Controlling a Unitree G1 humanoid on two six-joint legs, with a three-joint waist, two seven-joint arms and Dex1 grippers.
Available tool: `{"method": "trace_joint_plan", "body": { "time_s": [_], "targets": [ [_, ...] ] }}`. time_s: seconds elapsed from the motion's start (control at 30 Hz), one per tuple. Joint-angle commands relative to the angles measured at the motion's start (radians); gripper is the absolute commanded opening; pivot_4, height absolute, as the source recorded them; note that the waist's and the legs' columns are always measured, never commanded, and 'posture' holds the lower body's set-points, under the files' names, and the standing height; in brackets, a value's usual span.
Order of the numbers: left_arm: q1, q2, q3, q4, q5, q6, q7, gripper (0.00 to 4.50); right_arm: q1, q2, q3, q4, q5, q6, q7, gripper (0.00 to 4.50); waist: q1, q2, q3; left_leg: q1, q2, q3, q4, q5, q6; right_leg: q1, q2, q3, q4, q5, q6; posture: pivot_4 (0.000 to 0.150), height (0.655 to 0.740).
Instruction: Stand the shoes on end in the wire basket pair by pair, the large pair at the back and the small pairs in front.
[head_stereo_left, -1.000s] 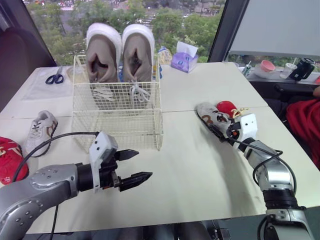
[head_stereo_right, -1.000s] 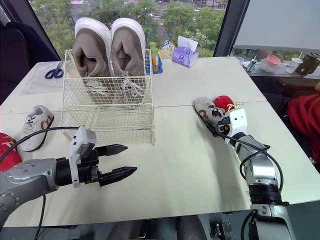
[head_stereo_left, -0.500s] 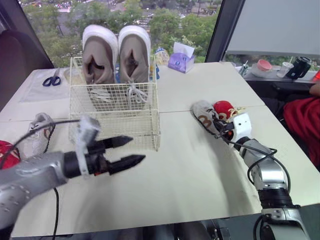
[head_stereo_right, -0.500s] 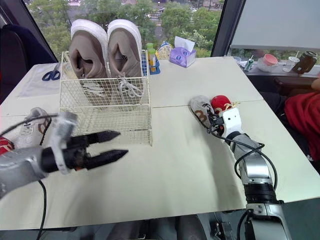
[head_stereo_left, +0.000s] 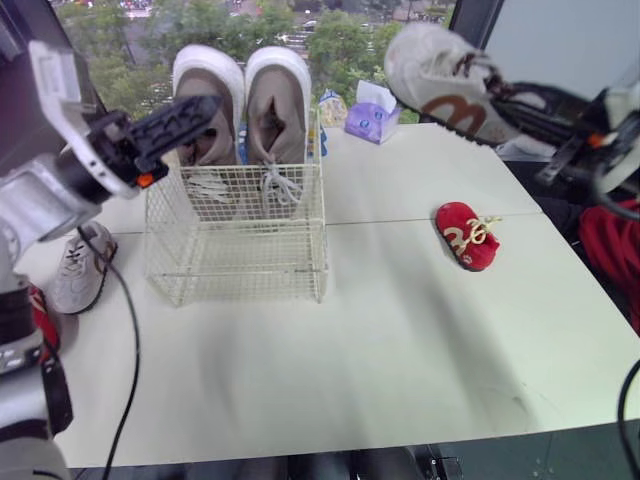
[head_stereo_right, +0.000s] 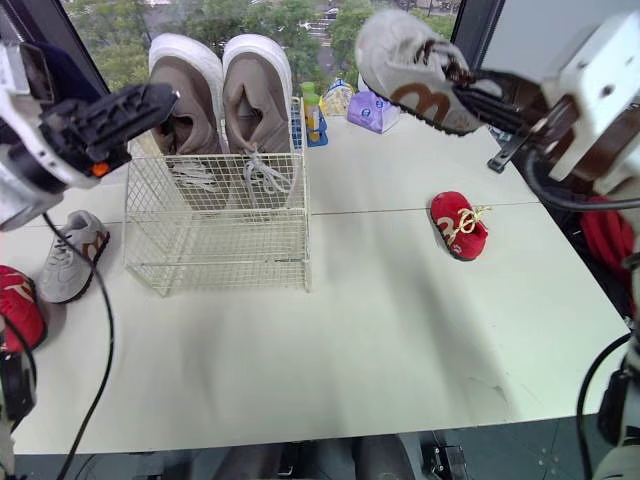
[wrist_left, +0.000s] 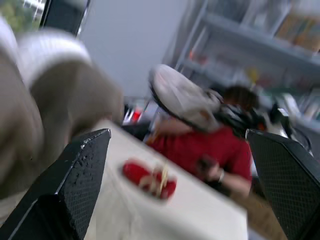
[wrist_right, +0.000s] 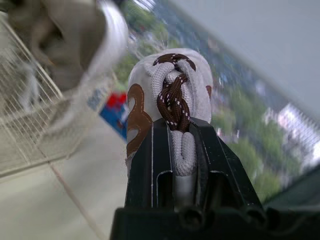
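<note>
The grey-and-brown sneaker (head_stereo_right: 410, 70) is clamped by its laced tongue in the right gripper (wrist_right: 175, 145) and could be shed; the wire basket (head_stereo_right: 215, 215) beside the spread left gripper (head_stereo_left: 200, 112) could be knocked.

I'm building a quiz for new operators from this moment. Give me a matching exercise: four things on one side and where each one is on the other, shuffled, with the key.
Things
1. large beige shoes
2. red shoe
3. shoe with brown laces
4. purple tissue box

Places
A. held in the air by the right gripper
B. lying on the table, to the right of the wire basket
C. on the table's far side, by the window
D. standing on end at the back of the wire basket

Pairs: 1-D, 2-B, 3-A, 4-C.
</note>
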Motion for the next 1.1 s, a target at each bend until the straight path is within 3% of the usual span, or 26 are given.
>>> {"method": "trace_joint_plan", "body": {
  "time_s": [0.03,0.3,0.43,0.63,0.8,0.9,0.93,1.07,1.1],
  "targets": [
    [-0.150,-0.022,-0.058,0.121,0.120,0.020,-0.138,4.50,-0.145,-0.060,0.023,-0.004,0.040,-0.006,0.065,0.01,-0.003,0.000,0.002,-0.001,-0.001,0.001,0.000,0.000,0.000,-0.001,-0.001,0.000,0.000,0.000,0.000,0.150,0.7400],
    [-0.390,-0.116,-0.173,0.316,0.347,0.049,-0.420,4.50,-0.293,0.008,0.125,-0.076,0.098,0.027,0.066,0.01,-0.001,-0.001,0.003,-0.005,-0.001,0.002,-0.002,0.000,0.000,-0.007,-0.002,0.001,0.001,0.002,0.004,0.150,0.7400],
    [-0.471,-0.160,-0.171,0.394,0.419,0.051,-0.497,4.50,-0.317,0.027,0.139,-0.096,0.114,0.045,0.059,0.01,0.003,-0.001,0.003,-0.016,-0.002,0.001,0.002,0.000,0.000,-0.017,-0.002,0.001,0.003,0.003,0.004,0.150,0.7400],
    [-0.523,-0.199,-0.171,0.434,0.498,0.056,-0.596,4.50,-0.340,0.049,0.169,-0.121,0.117,0.047,0.069,0.01,0.003,-0.001,0.003,-0.017,-0.002,0.001,0.001,0.000,0.000,-0.018,-0.002,0.001,0.002,0.003,0.005,0.150,0.7400],
    [-0.529,-0.210,-0.134,0.435,0.507,0.092,-0.615,2.12,-0.339,0.052,0.171,-0.138,0.120,0.049,0.072,0.00,0.003,-0.001,0.003,-0.017,-0.002,0.001,0.002,0.000,0.000,-0.018,-0.002,0.001,0.003,0.003,0.005,0.150,0.7400],
    [-0.521,-0.207,-0.109,0.414,0.494,0.127,-0.612,0.46,-0.338,0.054,0.171,-0.146,0.124,0.053,0.072,0.00,0.003,-0.001,0.003,-0.017,-0.002,0.001,0.002,0.000,0.000,-0.018,-0.002,0.001,0.003,0.003,0.005,0.150,0.7400],
    [-0.520,-0.207,-0.097,0.410,0.486,0.140,-0.606,0.19,-0.337,0.057,0.171,-0.147,0.126,0.056,0.070,0.00,0.003,-0.001,0.003,-0.017,-0.002,0.001,0.002,0.000,0.000,-0.018,-0.002,0.001,0.003,0.003,0.005,0.150,0.7400],
    [-0.508,-0.213,0.010,0.398,0.433,0.195,-0.500,0.19,-0.319,0.078,0.121,-0.146,0.199,0.135,0.015,0.00,0.003,-0.002,0.003,-0.016,-0.002,0.001,0.002,0.000,0.000,-0.018,-0.003,0.001,0.004,0.003,0.005,0.150,0.7400],
    [-0.501,-0.217,0.048,0.393,0.412,0.210,-0.461,0.19,-0.313,0.088,0.094,-0.142,0.242,0.170,-0.009,1.00,0.003,-0.001,0.003,-0.016,-0.002,0.000,0.002,0.000,0.000,-0.018,-0.003,0.001,0.004,0.003,0.005,0.150,0.7400]
  ]
}}
